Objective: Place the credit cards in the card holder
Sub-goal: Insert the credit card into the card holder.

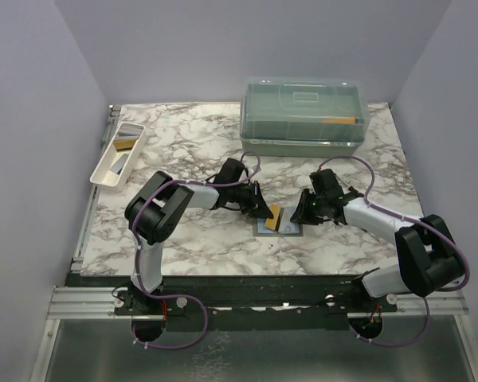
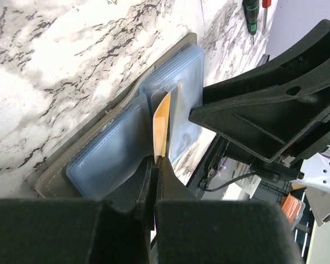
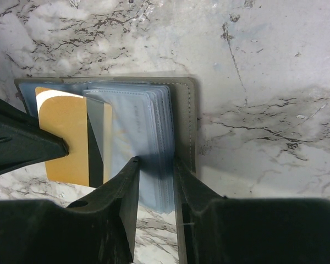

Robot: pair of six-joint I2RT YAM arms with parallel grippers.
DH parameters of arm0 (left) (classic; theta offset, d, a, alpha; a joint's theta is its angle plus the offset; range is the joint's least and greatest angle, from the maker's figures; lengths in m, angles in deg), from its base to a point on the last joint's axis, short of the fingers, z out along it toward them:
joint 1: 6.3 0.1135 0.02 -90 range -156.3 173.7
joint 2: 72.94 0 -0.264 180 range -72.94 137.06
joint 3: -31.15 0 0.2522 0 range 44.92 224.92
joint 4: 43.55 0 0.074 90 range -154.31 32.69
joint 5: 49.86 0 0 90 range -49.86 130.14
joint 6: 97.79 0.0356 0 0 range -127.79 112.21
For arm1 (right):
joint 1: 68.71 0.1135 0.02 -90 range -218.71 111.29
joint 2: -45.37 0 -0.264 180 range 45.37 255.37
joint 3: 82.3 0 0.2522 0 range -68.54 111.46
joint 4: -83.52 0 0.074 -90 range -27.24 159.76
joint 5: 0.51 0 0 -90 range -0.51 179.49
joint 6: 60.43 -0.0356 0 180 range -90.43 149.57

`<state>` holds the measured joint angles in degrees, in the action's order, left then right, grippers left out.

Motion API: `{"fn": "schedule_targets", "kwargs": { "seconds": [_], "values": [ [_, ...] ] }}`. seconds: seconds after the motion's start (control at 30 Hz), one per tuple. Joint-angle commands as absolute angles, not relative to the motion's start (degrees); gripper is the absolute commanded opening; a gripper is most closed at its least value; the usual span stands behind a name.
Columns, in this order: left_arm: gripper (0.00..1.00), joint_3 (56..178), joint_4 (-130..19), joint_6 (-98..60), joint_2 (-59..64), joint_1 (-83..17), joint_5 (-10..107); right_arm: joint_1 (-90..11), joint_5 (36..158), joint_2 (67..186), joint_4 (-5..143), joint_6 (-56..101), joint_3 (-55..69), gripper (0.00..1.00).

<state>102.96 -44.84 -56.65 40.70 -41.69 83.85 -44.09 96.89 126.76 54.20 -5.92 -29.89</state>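
The grey-olive card holder (image 1: pixel 280 229) lies open on the marble near the front middle, its blue-grey sleeves (image 3: pixel 146 118) fanned up. My left gripper (image 1: pixel 264 210) is shut on a gold-orange credit card (image 2: pixel 163 127) and holds it on edge, its far end down among the sleeves. In the right wrist view the card (image 3: pixel 66 140) stands left of the sleeve stack. My right gripper (image 3: pixel 155 162) is shut on the sleeve stack beside the right cover (image 3: pixel 185 118). Three more cards, one gold (image 1: pixel 127 144) and two grey (image 1: pixel 119 164), lie in the white tray.
The long white tray (image 1: pixel 103 173) stands at the left edge. A big clear lidded box (image 1: pixel 304 115) stands at the back right. Screwdrivers (image 2: pixel 252 14) lie beyond the holder in the left wrist view. Both arms meet over the holder.
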Motion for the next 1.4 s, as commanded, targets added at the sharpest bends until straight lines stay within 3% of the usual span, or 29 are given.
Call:
{"fn": "schedule_targets", "kwargs": {
  "seconds": [0.0,0.47,0.6,0.67,1.0,1.37],
  "values": [
    [0.00,101.63,-42.08,-57.40,42.79,-42.95,77.54,-43.85,96.87,127.88,53.57,-4.78,-32.11,0.28],
    [0.01,95.15,-37.16,-62.05,38.11,-47.85,64.59,-43.84,99.10,126.59,55.50,-6.45,-33.10,0.28],
    [0.26,97.57,-43.69,-60.64,37.34,-48.40,63.25,-43.85,99.25,126.50,55.74,-6.56,-33.45,0.28],
    [0.33,99.99,-50.01,-58.82,37.57,-49.00,61.73,-43.87,98.95,126.28,55.63,-6.47,-33.60,0.28],
    [0.44,108.30,-58.19,-55.16,39.80,-55.37,62.88,-43.89,98.97,125.77,55.52,-6.29,-34.09,0.28],
    [0.54,109.60,-66.40,-52.26,37.10,-53.58,62.60,-43.84,98.79,125.01,54.57,-5.85,-33.57,0.29]
  ]
}}
